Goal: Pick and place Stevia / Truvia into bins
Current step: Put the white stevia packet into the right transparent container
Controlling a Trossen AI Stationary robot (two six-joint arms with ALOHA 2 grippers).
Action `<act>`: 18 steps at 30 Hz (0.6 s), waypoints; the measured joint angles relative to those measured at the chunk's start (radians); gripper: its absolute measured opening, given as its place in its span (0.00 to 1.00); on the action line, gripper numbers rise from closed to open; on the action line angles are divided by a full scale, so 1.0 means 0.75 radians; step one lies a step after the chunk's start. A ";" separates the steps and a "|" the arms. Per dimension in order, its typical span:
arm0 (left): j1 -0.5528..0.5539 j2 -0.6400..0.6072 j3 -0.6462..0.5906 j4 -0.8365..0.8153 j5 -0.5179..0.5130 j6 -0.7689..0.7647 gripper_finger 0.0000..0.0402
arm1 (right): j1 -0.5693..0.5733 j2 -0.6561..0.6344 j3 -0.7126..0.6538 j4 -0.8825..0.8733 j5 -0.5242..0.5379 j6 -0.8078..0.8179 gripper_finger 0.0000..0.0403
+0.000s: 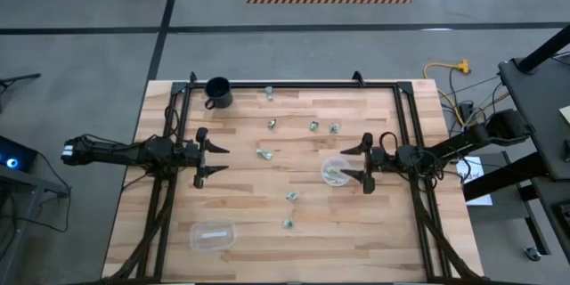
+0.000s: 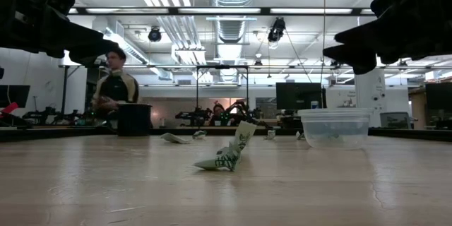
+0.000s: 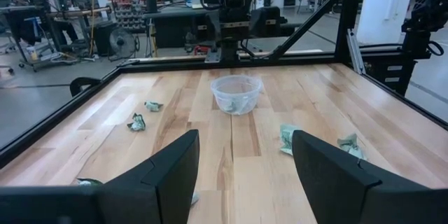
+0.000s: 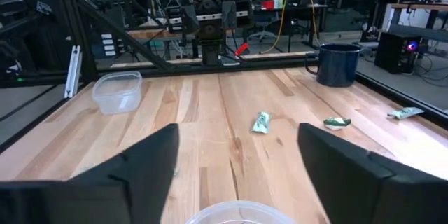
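Nearest the front edge of the wooden table [image 1: 374, 240] sat the rectangular tub [image 1: 212, 234], a clear plastic bin toward the left front corner, with a pale strip lying in it that was too small to identify. Just beyond it, near the middle of the table, two sweetener packets [image 1: 289, 223] lay apart from each other, one behind the other. Farther back, the right gripper [image 1: 367, 163] hovered over the right side of the table with its fingers spread wide and nothing between them; the round bowl [image 1: 336, 170], the other clear bin, stood right at its fingertips and held at least one green-and-white packet. In the right wrist view the bowl's rim [image 4: 234, 212] showed directly below the open fingers. On the opposite side, the left gripper [image 1: 212, 159] hung above the left part of the table, its fingers also parted and empty, pointing toward the bowl. A crumpled packet [image 1: 264, 153] lay between the two grippers, closer to the left one. Behind that, three more packets [image 1: 313, 126] were scattered across the middle of the table, and a last one [image 1: 268, 93] rested near the back edge. A black mug [image 1: 217, 92] stood at the back left corner.
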 joint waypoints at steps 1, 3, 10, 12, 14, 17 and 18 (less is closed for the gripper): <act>0.000 0.000 0.000 0.000 0.000 0.000 0.53 | 0.000 0.000 0.000 -0.001 0.001 0.000 0.75; 0.000 0.000 0.000 0.000 0.000 0.000 0.53 | 0.000 0.000 0.000 -0.011 0.001 0.000 0.79; 0.000 0.000 0.000 0.000 0.000 0.000 0.53 | 0.000 0.000 0.033 -0.114 0.004 0.038 0.82; 0.000 0.000 0.000 0.000 0.001 0.000 0.53 | 0.000 0.000 0.075 -0.219 0.003 0.050 0.81; 0.001 0.000 0.000 0.000 0.001 0.000 0.53 | 0.000 0.001 0.137 -0.368 -0.002 0.048 0.81; 0.000 0.001 0.000 0.000 0.000 0.000 0.53 | 0.001 0.001 0.267 -0.622 -0.009 0.021 0.81; 0.000 0.000 0.000 0.000 0.000 0.000 0.53 | 0.001 0.001 0.315 -0.713 -0.011 0.002 0.81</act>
